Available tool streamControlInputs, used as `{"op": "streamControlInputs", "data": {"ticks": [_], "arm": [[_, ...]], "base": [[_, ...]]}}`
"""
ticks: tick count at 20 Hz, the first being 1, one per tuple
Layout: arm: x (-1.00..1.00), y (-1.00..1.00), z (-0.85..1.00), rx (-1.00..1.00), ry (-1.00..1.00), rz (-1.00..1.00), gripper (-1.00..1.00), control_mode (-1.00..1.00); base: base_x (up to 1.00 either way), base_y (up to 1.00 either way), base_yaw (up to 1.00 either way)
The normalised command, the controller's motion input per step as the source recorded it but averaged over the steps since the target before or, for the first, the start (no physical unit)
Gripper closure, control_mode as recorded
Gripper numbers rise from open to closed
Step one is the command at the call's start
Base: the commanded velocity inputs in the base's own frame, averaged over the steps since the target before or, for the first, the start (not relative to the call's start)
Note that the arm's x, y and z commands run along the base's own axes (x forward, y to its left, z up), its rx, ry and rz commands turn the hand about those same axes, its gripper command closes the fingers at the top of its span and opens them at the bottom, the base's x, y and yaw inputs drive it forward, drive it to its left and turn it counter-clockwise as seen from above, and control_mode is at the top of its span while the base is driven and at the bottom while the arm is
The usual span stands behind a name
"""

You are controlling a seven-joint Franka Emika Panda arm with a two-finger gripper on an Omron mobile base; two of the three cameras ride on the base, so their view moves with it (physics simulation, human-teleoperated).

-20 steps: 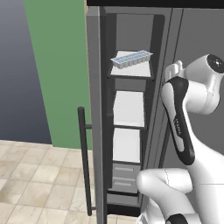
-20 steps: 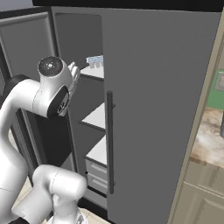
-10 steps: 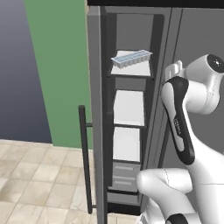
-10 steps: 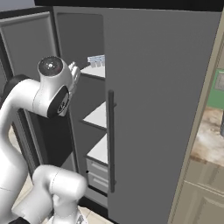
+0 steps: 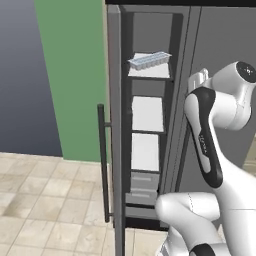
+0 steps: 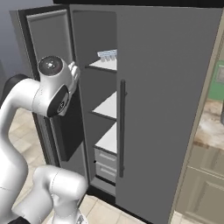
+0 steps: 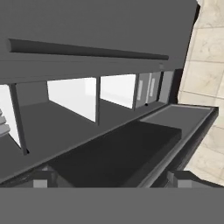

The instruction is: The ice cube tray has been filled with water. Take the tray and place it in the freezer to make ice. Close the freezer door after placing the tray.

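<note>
The ice cube tray point(image 5: 149, 60) lies on the top white shelf point(image 5: 148, 71) inside the freezer point(image 6: 103, 43), whose door point(image 5: 115, 150) stands open. The gripper point(image 7: 111, 178) is spread wide, grasping nothing, facing the freezer.

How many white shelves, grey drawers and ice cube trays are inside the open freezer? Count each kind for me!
White shelves: 3, top one, middle one, bottom one
Grey drawers: 2, upper and lower
Ice cube tray: 1, sitting on the top shelf
Total: 6
</note>
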Motion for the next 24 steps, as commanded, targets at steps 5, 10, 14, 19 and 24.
{"op": "streamControlInputs", "data": {"ticks": [5,10,14,19,24], "arm": [[0.0,0.0,0.0,0.0,0.0,0.0,-1.0,1.0],[0.0,0.0,0.0,0.0,0.0,0.0,-1.0,1.0],[0.0,0.0,0.0,0.0,0.0,0.0,-1.0,1.0],[0.0,0.0,0.0,0.0,0.0,0.0,-1.0,1.0],[0.0,0.0,0.0,0.0,0.0,0.0,-1.0,1.0]], "base": [[-0.2,0.41,-0.12],[0.0,0.45,-0.16],[0.0,0.47,-0.19],[-0.01,0.47,-0.22],[-0.1,0.34,-0.24]]}}
